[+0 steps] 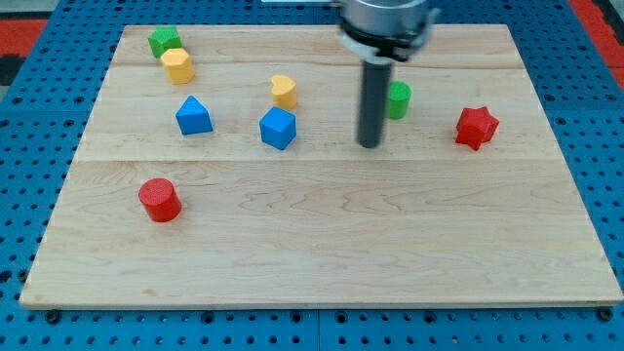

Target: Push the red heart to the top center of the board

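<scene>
Red heart is out of sight; my tip touches nothing (the green cylinder is just beside the rod).

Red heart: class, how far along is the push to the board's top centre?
Done: nothing visible; the red heart is out of sight. In hand: my tip rests mid-board, beside the green block. Left: reach the heart and push it up to top centre.
</scene>
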You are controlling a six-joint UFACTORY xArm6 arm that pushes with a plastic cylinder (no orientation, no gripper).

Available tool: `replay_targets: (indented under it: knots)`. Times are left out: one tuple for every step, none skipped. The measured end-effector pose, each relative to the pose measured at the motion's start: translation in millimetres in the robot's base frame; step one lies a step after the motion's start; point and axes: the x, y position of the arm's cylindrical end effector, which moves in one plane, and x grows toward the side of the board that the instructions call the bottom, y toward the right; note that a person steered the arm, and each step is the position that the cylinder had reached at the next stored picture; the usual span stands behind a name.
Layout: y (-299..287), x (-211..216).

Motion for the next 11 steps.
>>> replay_targets:
  knots:
    - [113.9,3.7]
    - [140.5,-19.4]
    - [123.5,-54.2]
    - [88.0,-99.7]
    - [86.8,-140.8]
    - [128.9,-156.7]
    - [113.3,-179.9]
    - [11.5,-187.5]
    - [-39.2,-187.3]
    - [-38.7,-160.2]
    - [-93.6,-129.5]
